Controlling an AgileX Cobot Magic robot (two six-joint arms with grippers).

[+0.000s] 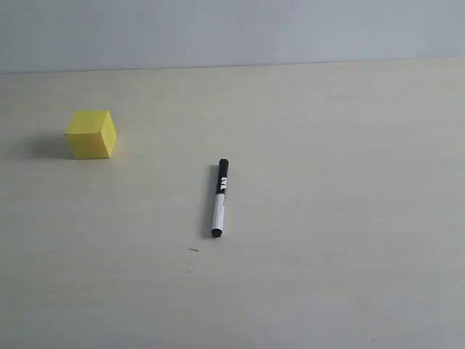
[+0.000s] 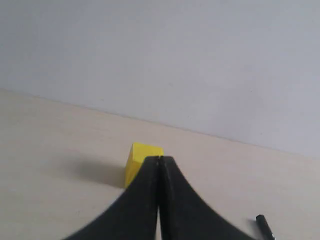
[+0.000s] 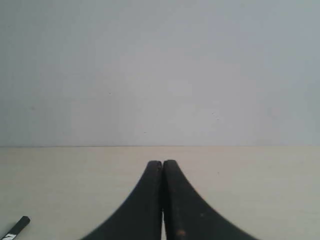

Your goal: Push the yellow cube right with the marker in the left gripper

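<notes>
Yellow cube (image 1: 91, 134): sits flat on the table (image 1: 349, 218), nothing touching it.

Marker (image 1: 219, 198): not held. It lies well apart from the cube, to the cube's right and nearer the exterior camera. Its long axis runs roughly toward that camera, black cap at the far end.

Left gripper (image 2: 159, 160): jaws pressed together, empty, tips pointing at the cube.

Right gripper (image 3: 162, 162): likewise closed on nothing.

You likely need to pick up the marker first, then bring it round to the cube's left face.

One yellow cube (image 1: 91, 134), one marker (image 1: 220, 198), one table (image 1: 349, 218). Two hands: left hand (image 2: 159, 159), right hand (image 3: 162, 162).
</notes>
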